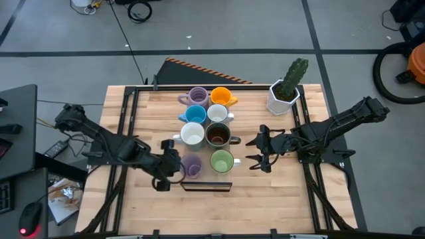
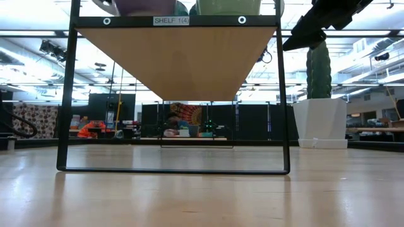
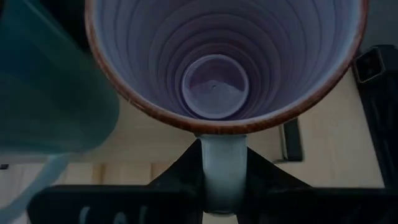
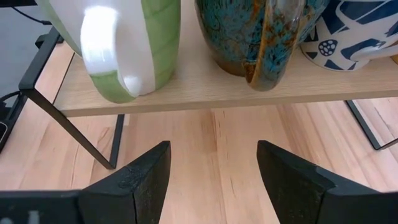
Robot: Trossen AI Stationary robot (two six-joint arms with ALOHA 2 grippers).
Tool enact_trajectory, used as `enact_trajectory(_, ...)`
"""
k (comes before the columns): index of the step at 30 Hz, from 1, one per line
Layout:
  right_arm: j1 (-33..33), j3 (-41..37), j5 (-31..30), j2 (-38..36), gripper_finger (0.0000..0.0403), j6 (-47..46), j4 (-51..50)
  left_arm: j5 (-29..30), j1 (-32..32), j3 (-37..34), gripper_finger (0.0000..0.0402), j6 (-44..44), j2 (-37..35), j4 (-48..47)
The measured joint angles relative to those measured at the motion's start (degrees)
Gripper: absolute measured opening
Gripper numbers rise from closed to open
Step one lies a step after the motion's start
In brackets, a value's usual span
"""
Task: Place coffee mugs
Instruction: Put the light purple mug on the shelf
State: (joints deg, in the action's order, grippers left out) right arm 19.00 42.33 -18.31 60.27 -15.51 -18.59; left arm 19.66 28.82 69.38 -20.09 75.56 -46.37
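Mugs, eight in total:
- two lilac point(image 1: 197, 97) point(image 1: 192, 166)
- two white point(image 1: 192, 135) point(image 1: 218, 114)
- one blue point(image 1: 195, 114)
- one orange point(image 1: 220, 97)
- one green point(image 1: 222, 161)
- one dark brown point(image 1: 217, 135)

One cactus pot point(image 1: 281, 97). Two robot arms.

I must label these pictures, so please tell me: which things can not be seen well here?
- Low view: the shelf board hides the mugs; only two bases peek over it.
- Left wrist view: lilac mug fills the frame; rim cut off, left gripper mostly hidden.
- High view: cactus pot details too small.
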Motion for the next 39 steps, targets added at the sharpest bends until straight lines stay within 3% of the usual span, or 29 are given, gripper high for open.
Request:
enact_trajectory(21, 0.3, 0.0, 0.0, 0.0, 0.0245, -0.1, 0.5, -1.1, -2.4, 0.0, 0.0054, -0.2, 2.2, 1.0)
enact_trajectory(26, 1.1, 0.0, -0.1, 0.0, 0.0245, 0.0, 0.5, -0.4, -2.4, 0.1, 0.0077, -0.2, 3.3, 1.0)
enact_trajectory(32, 1.3, 0.0, 0.0, 0.0, 0.0245, -0.8, 0.5, -0.4, -2.4, 0.1, 0.0075, -0.2, 3.3, 1.5)
enact_trajectory(39, 1.3, 0.0, 0.0, 0.0, 0.0245, -0.6, 0.5, -0.4, -1.6, 0.1, 0.0129, -0.4, 3.1, 2.2)
